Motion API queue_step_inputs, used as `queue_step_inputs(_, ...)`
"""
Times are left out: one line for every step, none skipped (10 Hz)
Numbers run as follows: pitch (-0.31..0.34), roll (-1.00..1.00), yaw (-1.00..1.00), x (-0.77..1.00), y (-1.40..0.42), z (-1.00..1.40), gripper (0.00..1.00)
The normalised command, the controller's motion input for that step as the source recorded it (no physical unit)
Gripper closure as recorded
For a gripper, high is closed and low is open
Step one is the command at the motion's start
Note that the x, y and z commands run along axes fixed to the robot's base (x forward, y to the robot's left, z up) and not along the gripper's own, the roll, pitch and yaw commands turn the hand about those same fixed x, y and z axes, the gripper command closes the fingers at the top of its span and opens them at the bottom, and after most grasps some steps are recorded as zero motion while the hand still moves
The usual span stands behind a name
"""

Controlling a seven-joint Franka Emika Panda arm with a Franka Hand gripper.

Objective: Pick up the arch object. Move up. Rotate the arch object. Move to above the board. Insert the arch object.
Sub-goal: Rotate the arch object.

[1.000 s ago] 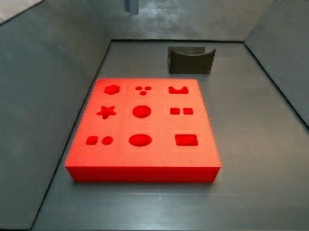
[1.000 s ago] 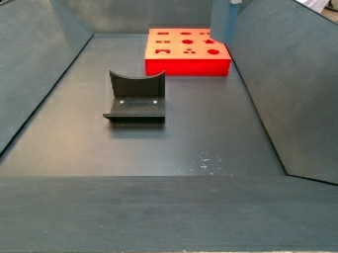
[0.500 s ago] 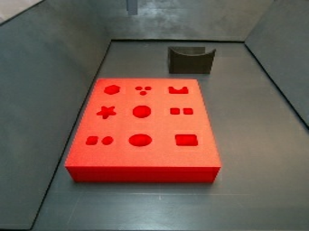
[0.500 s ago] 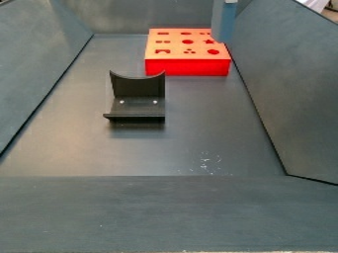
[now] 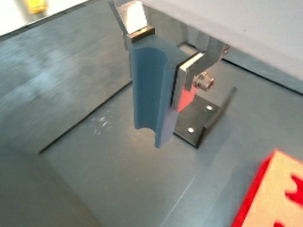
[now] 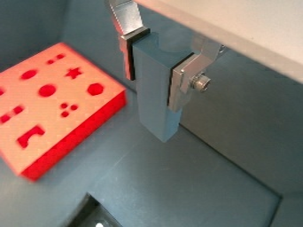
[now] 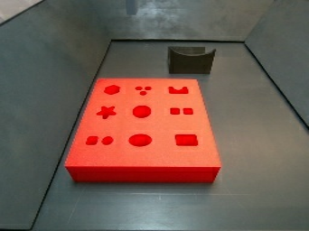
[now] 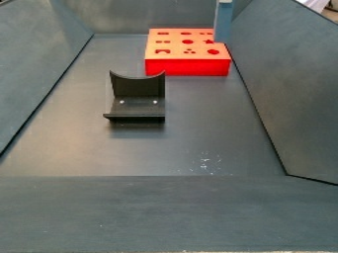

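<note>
Both wrist views are showing the gripper (image 5: 159,60) up in the air, its flat silver fingers (image 6: 186,78) clamped on the slim blue-grey arch object (image 5: 151,93). The slab is hanging upright between the plates, lower end well clear of the dark grey floor (image 5: 71,106). A small notch is showing at that lower end in a wrist view; in the other wrist picture (image 6: 155,97) the end is looking plain and square, the notch not made out.

The large bright red rectangular board (image 6: 50,102) with darker cut-out shapes is lying on the floor, off to one side of the held piece, not under it. In a wrist view only one corner of it (image 5: 275,197) is entering, the rest cut off by the edge.

The dark L-shaped fixture (image 5: 199,122) is sitting partly hidden behind the slab and one finger.

In a side view the board (image 7: 143,129) is lying in full sight, fixture (image 7: 191,59) beyond it at the far wall; the gripper is out of frame there. In a side view only a sliver of blue-grey (image 8: 223,16) is poking in at the upper edge above the board (image 8: 187,50); the fingers are cut off.
</note>
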Motion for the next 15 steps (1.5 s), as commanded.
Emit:
queue_step_inputs(0.034,-0.03,-1.0,0.05,0.01,-0.02,1.0)
queue_step_inputs(0.037,-0.03,-1.0,0.05,0.01,-0.02,1.0)
queue_step_inputs(0.039,-0.03,-1.0,0.05,0.01,-0.02,1.0)
queue_step_inputs(0.046,-0.04,-1.0,0.05,0.01,-0.02,1.0)
queue_step_inputs(0.051,-0.04,-1.0,0.05,0.01,-0.02,1.0)
queue_step_inputs(0.058,-0.05,-1.0,0.05,0.01,-0.02,1.0)
queue_step_inputs(0.066,-0.05,-1.0,0.05,0.01,-0.02,1.0)
queue_step_inputs(0.082,-0.07,-1.0,0.05,0.01,-0.02,1.0)
queue_step_inputs(0.099,-0.08,-1.0,0.05,0.01,-0.02,1.0)
queue_step_inputs(0.109,-0.09,-0.86,0.05,0.01,-0.01,1.0)
queue_step_inputs(0.035,-0.03,-1.0,0.0,0.0,0.0,1.0)
queue_step_inputs(0.037,-0.03,-1.0,0.0,0.0,0.0,1.0)
queue_step_inputs(0.041,-0.03,-1.0,0.0,0.0,0.0,1.0)
queue_step_inputs(0.045,-0.04,-1.0,0.0,0.0,0.0,1.0)
queue_step_inputs(0.053,-0.05,-1.0,0.0,0.01,0.0,1.0)
